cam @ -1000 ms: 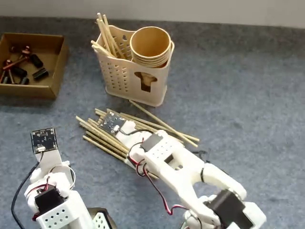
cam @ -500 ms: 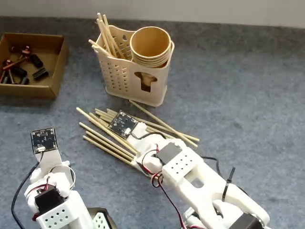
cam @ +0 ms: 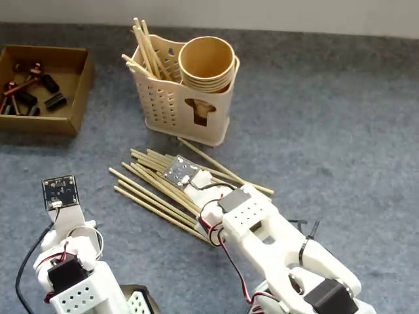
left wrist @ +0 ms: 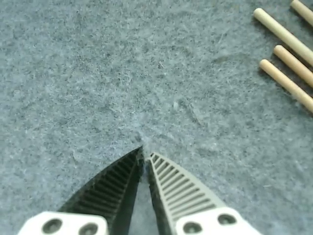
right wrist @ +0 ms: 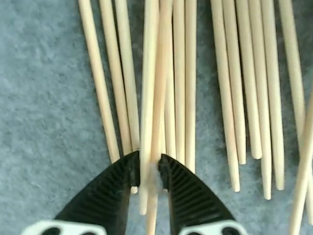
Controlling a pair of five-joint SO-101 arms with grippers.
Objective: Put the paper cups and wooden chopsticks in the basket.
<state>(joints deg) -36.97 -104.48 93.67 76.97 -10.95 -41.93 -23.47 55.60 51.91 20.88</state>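
The right tool (right wrist: 148,171) pinches 2 chopsticks (right wrist: 154,98) near their ends. Light, stiff and slick, they could swivel, so a mid-length grip seems safer. The left tool (left wrist: 145,156) is closed and empty. The basket (cam: 177,104) stands at 12 o'clock.

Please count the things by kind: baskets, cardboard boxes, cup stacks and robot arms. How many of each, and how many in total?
Basket: 1
Box: 1
Cup stack: 1
Arms: 2, left and right
Total: 5
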